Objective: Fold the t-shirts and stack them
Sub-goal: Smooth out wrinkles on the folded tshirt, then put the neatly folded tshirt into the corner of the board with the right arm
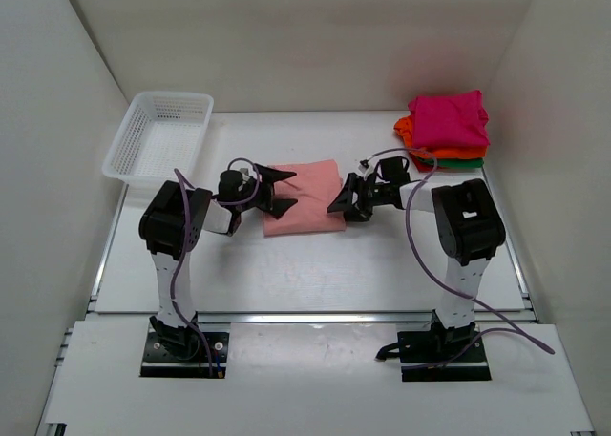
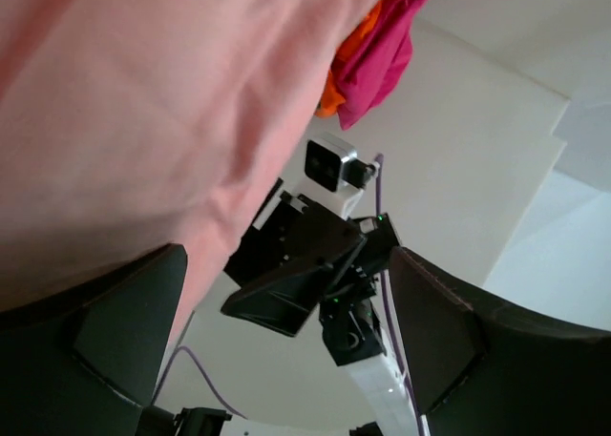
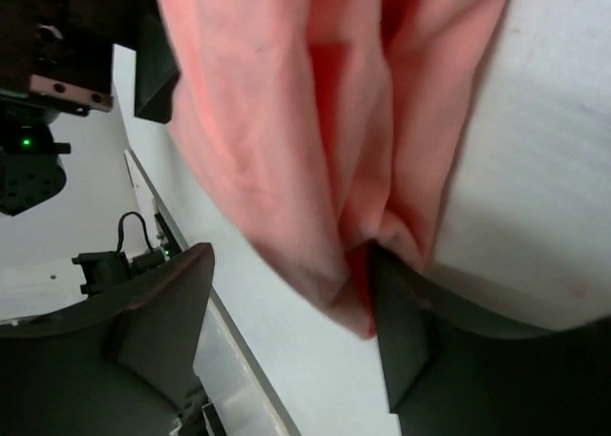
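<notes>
The salmon-pink t-shirt [image 1: 307,196] lay folded flat at the centre of the surface [image 1: 286,264], between the two grippers. The left gripper [image 1: 292,188] sat at the shirt's left edge, its jaws wide open and gripping nothing. The right gripper [image 1: 340,196] sat at the shirt's near right corner. Its jaws stood apart, and the folded corner touched one finger [image 3: 401,331] only, clear of the other. A stack lay in the far right corner: magenta t-shirt [image 1: 449,118] on top, orange t-shirt [image 1: 405,128] beneath, green t-shirt [image 1: 472,163] lower. A white mesh basket [image 1: 158,140] stood at the far left.
</notes>
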{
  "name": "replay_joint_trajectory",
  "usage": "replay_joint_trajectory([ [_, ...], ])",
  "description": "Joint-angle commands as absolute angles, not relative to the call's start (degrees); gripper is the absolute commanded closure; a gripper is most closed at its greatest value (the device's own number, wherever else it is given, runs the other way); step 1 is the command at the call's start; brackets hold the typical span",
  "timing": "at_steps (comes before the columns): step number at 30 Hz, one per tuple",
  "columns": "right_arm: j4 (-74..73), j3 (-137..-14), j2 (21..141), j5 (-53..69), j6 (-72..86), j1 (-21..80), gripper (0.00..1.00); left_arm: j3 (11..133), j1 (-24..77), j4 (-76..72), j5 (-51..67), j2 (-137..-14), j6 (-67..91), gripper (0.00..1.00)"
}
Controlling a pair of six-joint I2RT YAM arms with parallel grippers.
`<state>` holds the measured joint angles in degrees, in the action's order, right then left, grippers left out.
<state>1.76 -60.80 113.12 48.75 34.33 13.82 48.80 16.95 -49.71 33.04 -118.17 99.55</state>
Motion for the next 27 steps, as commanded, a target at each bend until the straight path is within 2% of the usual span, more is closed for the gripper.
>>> replay_joint_trajectory([
  [1,-4.0,-62.3,107.4,46.2,31.5,13.5,0.35,45.8,15.3,-46.3,34.8,-114.0,96.0,0.01],
  [2,-6.3,-62.9,106.7,44.6,30.1,12.8,0.26,45.4,14.9,-45.2,35.5,-114.6,95.7,0.01],
  [4,-10.3,-64.7,105.1,40.8,28.7,11.4,0.01,42.6,14.2,-45.3,35.9,-115.0,96.0,0.01],
  [8,-18.4,-71.5,110.1,34.8,23.6,9.1,0.0,42.2,13.3,-42.4,37.7,-115.8,93.4,0.02],
  [16,-21.9,-82.5,122.4,31.9,21.3,11.2,0.0,44.1,13.5,-36.0,36.8,-115.1,87.6,0.01],
  [19,-20.2,-82.4,123.5,31.2,24.2,14.2,0.01,43.7,14.1,-37.3,36.3,-115.5,88.2,0.02],
  [24,-8.4,-75.2,124.3,35.2,35.5,18.4,0.01,43.3,14.1,-38.1,35.5,-115.3,87.9,0.01],
  [27,-8.8,-75.8,125.1,34.6,35.2,20.6,0.01,43.7,14.2,-37.6,35.4,-115.6,87.5,0.01],
])
